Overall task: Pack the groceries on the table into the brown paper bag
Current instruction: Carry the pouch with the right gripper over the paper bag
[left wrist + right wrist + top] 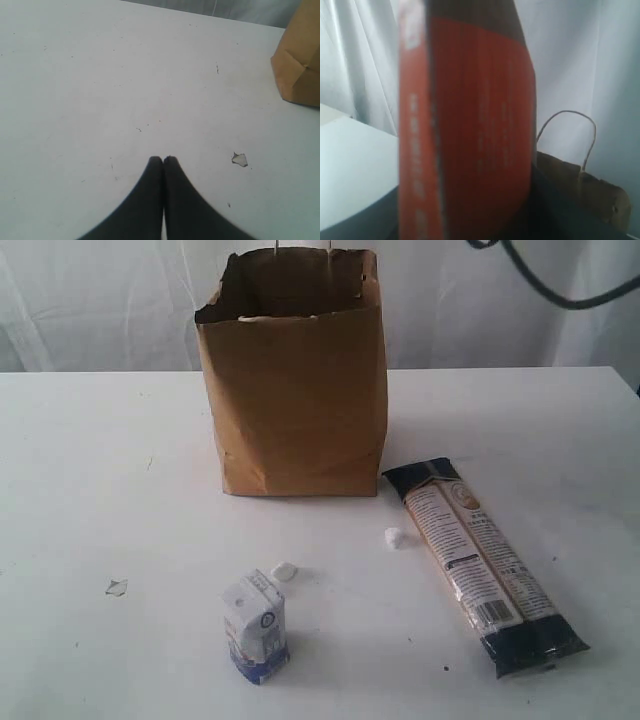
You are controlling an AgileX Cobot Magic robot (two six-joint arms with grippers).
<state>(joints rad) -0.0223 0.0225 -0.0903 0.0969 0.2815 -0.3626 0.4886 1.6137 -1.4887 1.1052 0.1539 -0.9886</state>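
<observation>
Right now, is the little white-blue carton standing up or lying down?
Standing up: the small white-blue carton rests on its base, gabled top upward.

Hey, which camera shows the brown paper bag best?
The exterior view: the brown paper bag stands upright on the table, whole, mouth open. The left wrist view catches only a lower corner at the frame edge. The right wrist view shows just its rim and one handle behind a blurred orange-red package.

blurred orange pack (470,130), brown paper bag (302,55) edge-cropped
</observation>
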